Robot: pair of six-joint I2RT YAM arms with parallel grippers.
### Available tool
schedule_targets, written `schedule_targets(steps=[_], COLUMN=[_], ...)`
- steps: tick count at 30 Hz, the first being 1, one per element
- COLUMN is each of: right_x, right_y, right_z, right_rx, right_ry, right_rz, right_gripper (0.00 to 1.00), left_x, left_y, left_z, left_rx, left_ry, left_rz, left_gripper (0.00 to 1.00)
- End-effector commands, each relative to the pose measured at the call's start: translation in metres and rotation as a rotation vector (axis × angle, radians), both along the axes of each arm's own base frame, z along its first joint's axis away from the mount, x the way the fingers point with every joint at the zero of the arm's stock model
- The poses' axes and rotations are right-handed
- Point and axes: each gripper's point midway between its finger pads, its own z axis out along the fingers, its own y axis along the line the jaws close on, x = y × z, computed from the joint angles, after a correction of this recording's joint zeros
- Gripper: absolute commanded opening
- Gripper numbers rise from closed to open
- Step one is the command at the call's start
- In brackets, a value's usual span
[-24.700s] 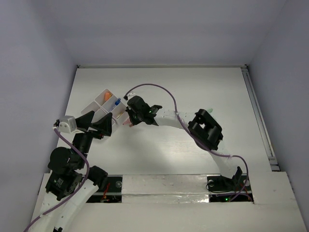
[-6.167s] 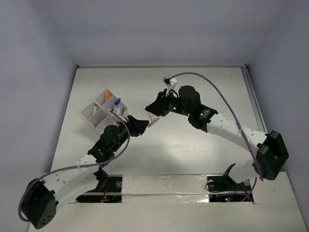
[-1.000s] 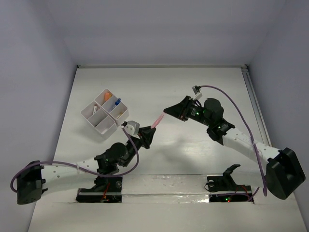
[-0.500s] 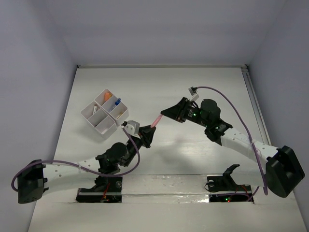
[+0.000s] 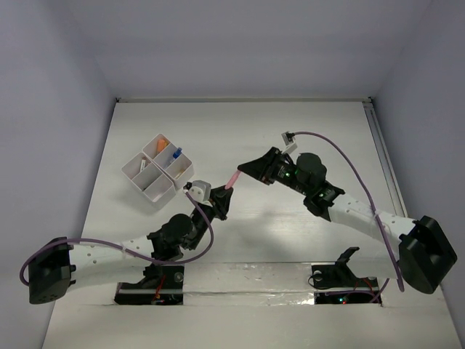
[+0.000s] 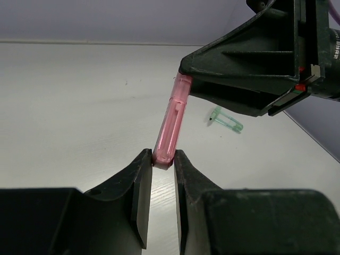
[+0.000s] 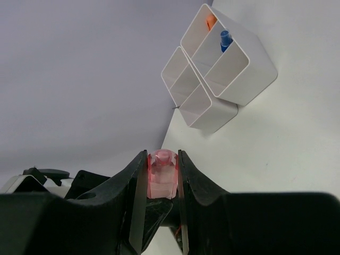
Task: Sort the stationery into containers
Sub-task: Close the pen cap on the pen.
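- Pink marker (image 6: 171, 123) is clamped endwise by left gripper (image 6: 163, 159) and right gripper (image 7: 161, 162).
- Green piece (image 6: 225, 120) is seen from left wrist alone.
- Tray (image 5: 157, 195) is set near table's (image 5: 290, 131) left edge.

Both your arms bend out at the elbows and reach inward. Your left gripper (image 6: 162, 159) and right gripper (image 7: 162, 164) face each other, each clamped on one end of the pink marker (image 6: 171, 122).

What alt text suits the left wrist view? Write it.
A pink marker is held at both ends over a white table: the left pincer grips its lower end, the right pincer its upper end. A small green item lies beyond.
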Motion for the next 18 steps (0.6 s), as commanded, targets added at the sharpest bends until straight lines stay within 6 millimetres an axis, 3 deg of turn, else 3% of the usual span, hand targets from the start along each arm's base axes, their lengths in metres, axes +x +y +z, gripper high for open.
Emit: schedule_targets(steps=[1, 9, 18], right_x=[-0.031, -0.044, -0.063], right_y=[0.015, 0.03, 0.047], right_z=[-0.036, -0.045, -0.069], right_rx=[-0.112, -0.161, -0.252], right_ry=[0.035, 0.019, 0.017], right_rz=[0.118, 0.17, 0.217], right_gripper=[0.0, 0.0, 0.0], left_x=[0.001, -0.002, -0.008], left_y=[0.011, 0.015, 0.03], left_z=[0.1, 0.121, 0.169], left_rx=[-0.309, -0.33, -0.355], left_ry=[-0.127, -0.164, -0.248], left_rz=[0.03, 0.02, 0.032], left_gripper=[0.0, 0.0, 0.0])
